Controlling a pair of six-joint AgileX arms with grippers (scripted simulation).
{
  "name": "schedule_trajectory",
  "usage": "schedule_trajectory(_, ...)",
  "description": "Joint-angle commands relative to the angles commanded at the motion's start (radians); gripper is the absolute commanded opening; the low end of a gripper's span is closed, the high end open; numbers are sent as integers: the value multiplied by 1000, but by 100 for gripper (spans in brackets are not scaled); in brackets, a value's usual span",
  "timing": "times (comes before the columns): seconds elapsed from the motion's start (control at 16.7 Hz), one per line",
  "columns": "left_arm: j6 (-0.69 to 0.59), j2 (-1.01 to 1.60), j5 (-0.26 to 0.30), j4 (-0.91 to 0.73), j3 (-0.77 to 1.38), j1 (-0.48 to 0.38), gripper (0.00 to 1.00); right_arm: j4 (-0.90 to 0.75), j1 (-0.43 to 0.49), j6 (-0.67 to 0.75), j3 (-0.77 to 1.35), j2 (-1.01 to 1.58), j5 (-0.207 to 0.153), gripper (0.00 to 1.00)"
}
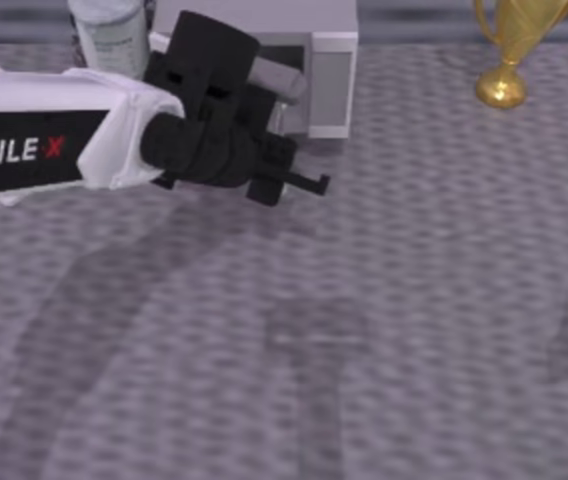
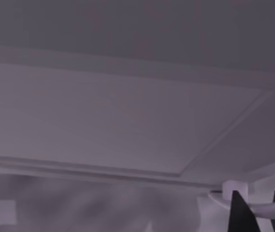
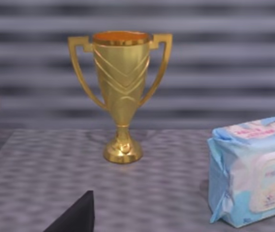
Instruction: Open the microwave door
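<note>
The light grey microwave [image 1: 264,18] stands at the table's far edge, left of centre. My left gripper [image 1: 309,185] reaches out a little in front of its white-trimmed front. In the left wrist view the microwave door [image 2: 103,121] fills the picture from very close. My left gripper [image 2: 261,209] is shut on the door's white handle [image 2: 234,187], one dark finger on each side of its bar. In the top view the arm hides most of the door, and the handle end stands off the microwave's front. My right gripper [image 3: 82,217] shows only as a dark corner, at the bottom of the right wrist view.
A gold trophy [image 1: 504,55] stands at the far right, also in the right wrist view [image 3: 122,96]. A blue wipes pack [image 3: 253,174] lies near it. A white canister [image 1: 112,35] stands left of the microwave. Bare table [image 1: 364,320] lies nearer.
</note>
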Motion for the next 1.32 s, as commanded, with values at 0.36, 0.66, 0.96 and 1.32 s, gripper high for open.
schedule_trajectory(0.36,-6,1,9,-1,2,-9,0,0,0,0,0,0,0,100)
schedule_trajectory(0.66,39,-20,37,6,-22,13,0,0,0,0,0,0,0,100)
schedule_trajectory(0.96,57,-25,49,6,-34,21,0,0,0,0,0,0,0,100)
schedule_trajectory(1.32,57,-25,49,6,-34,21,0,0,0,0,0,0,0,100)
